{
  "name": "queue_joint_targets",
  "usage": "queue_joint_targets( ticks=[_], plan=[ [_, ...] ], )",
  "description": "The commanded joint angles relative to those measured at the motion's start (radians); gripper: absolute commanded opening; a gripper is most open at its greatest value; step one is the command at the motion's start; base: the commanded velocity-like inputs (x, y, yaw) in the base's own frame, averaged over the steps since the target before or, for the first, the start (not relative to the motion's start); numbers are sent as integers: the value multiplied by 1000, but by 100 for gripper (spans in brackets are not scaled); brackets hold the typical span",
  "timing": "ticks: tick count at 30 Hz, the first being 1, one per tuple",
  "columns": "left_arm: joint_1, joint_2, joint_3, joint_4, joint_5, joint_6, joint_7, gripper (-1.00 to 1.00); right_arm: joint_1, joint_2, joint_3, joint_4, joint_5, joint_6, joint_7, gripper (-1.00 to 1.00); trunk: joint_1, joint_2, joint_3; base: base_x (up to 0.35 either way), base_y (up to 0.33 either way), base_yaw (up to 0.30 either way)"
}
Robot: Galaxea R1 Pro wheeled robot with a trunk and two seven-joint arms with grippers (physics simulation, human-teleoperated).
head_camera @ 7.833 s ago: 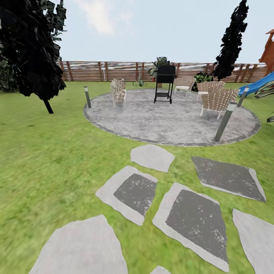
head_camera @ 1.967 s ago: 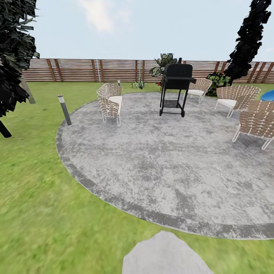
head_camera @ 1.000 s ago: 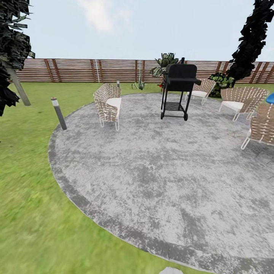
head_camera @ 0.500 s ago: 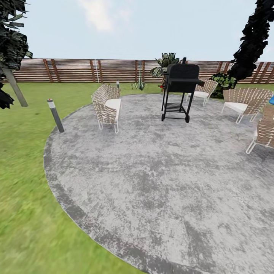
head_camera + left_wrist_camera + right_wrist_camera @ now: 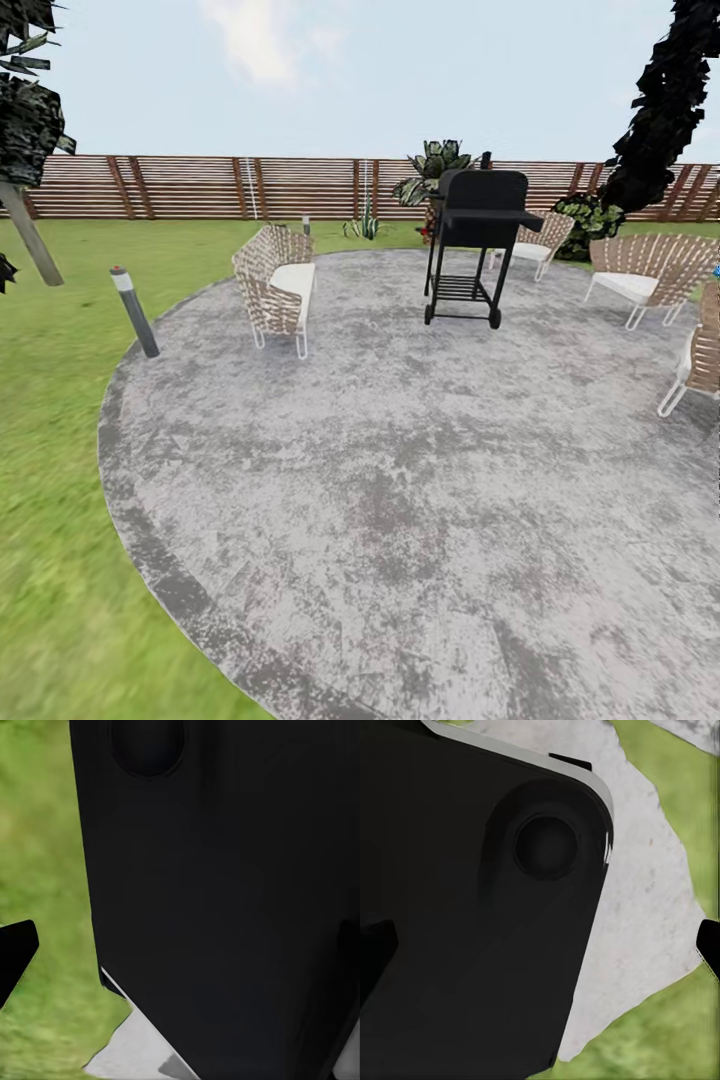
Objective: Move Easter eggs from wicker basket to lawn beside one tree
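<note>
Mottled green lawn (image 5: 60,480) borders a round grey stone patio (image 5: 420,480) with a blotchy, weathered texture, closed off at the back by a slatted wooden fence (image 5: 200,186) under a pale sky.

At the far left stands a tree (image 5: 28,235) with a straight pale trunk, leaning, under dark, angular shard-like foliage. Next comes one short grey bollard light (image 5: 133,311) at the patio's edge. Four woven chairs with white frames can be counted: one (image 5: 275,288) at the patio's left, one (image 5: 538,240) behind the grill, one (image 5: 645,272) further right, and one (image 5: 700,355) cut by the right edge. A black boxy grill (image 5: 476,245) on a wheeled stand sits between them, with a leafy potted plant (image 5: 432,172) behind it. A thin, dark tree (image 5: 665,100) rises at the far right.

In the left wrist view a broad black part of the robot (image 5: 225,900) blocks most of the frame, with grass and a pale stone slab (image 5: 135,1050) beyond it. The right wrist view shows another black rounded body (image 5: 472,915) over an irregular pale stepping stone (image 5: 645,922) set in grass. Whether either gripper is wide or narrow cannot be told. The eggs and basket cannot be made out.
</note>
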Motion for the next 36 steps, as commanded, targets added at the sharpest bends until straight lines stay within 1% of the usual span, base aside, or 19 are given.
queue_joint_targets(
  ticks=[1,5,8,20,36],
  plan=[
    [0,0,1,0,0,0,-1,100,-1,0,0,1,5,-3,0,100,1,0,-1,336,0,-141],
    [0,0,1,0,0,0,-1,100,-1,0,0,1,6,-4,0,100,1,0,0,336,0,-214],
    [0,0,2,0,0,0,-1,100,-1,1,1,1,13,-4,-2,100,1,0,1,337,0,-80],
    [0,0,2,0,0,0,-1,100,-1,0,3,1,18,-2,-3,100,1,0,1,337,0,-5],
    [0,0,2,0,1,0,-1,100,-1,-2,5,2,14,-2,-3,100,1,0,1,337,0,0]
  ],
)
